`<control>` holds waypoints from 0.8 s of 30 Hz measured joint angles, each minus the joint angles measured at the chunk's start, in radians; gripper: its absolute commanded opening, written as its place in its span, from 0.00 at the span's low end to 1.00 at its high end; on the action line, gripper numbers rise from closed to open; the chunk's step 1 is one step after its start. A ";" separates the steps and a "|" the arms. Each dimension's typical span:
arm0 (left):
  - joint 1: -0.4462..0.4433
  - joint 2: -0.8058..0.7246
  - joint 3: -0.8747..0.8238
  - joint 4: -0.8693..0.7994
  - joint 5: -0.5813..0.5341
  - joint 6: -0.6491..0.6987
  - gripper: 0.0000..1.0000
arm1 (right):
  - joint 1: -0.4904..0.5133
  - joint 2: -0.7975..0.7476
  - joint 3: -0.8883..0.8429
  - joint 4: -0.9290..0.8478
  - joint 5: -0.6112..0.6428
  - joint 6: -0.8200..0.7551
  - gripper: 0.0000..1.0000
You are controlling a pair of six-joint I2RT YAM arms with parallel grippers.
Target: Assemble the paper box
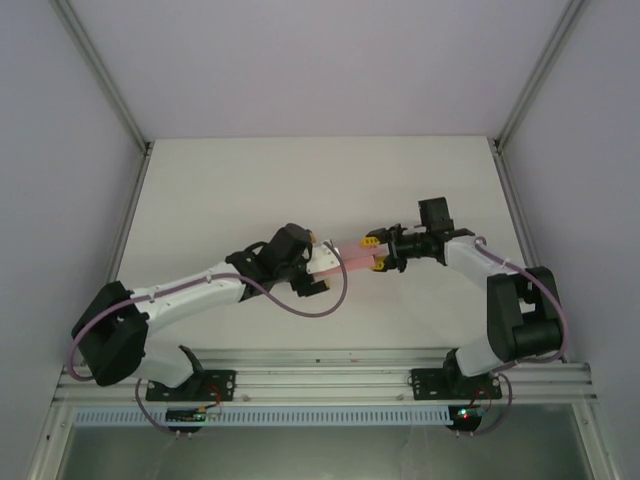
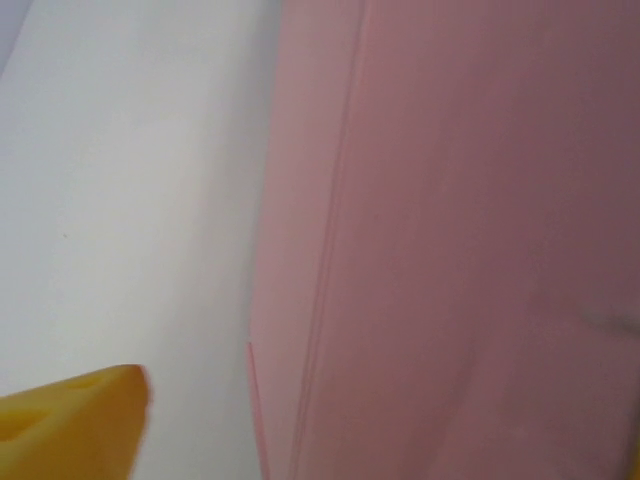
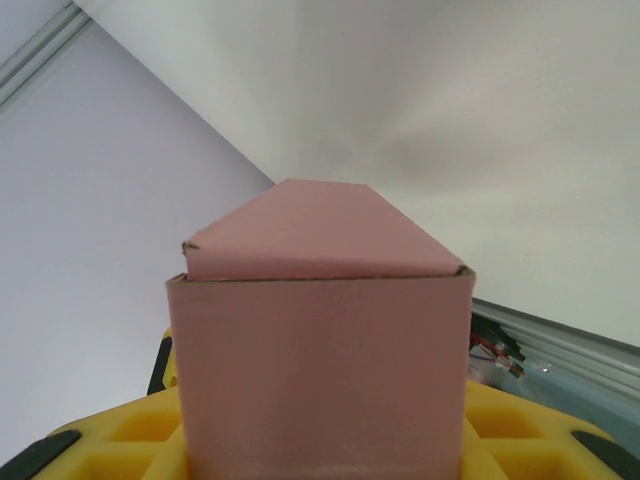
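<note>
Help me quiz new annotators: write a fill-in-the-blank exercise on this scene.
1. The paper box is ____ in colour.
2. The right gripper clamps it between ____ fingers.
3. Seen from above, the left gripper stands at the box's ____ end.
Missing words: pink; yellow; left.

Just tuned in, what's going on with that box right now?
The right gripper holds the pink paper box by one end at mid-table, with a tapered flap showing at that same end. The left gripper is at the far end, one yellow finger beside the card. It isn't gripping the box now.
</note>
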 measured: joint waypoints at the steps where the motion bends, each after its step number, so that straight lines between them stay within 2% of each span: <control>1: 0.000 0.000 0.000 0.011 -0.002 0.004 0.66 | 0.005 0.000 0.000 0.011 -0.001 0.010 0.37; 8: -0.006 0.007 0.000 0.017 -0.003 0.049 0.47 | 0.015 0.000 0.000 0.054 0.002 0.043 0.45; 10: -0.006 0.006 -0.001 0.016 -0.003 0.063 0.43 | 0.015 0.000 0.000 0.048 0.002 0.043 0.54; 12: -0.005 0.005 -0.003 0.015 0.009 0.069 0.42 | 0.016 -0.003 0.002 0.031 0.002 0.014 0.76; 16: 0.035 -0.009 -0.002 -0.016 0.064 0.058 0.40 | 0.006 -0.047 0.010 -0.037 0.044 -0.124 0.92; 19: 0.086 -0.016 0.015 -0.090 0.127 0.050 0.36 | -0.037 -0.120 0.012 -0.047 0.138 -0.275 0.96; 24: 0.135 -0.010 0.087 -0.285 0.216 0.073 0.41 | -0.110 -0.241 -0.009 0.047 0.268 -0.558 0.99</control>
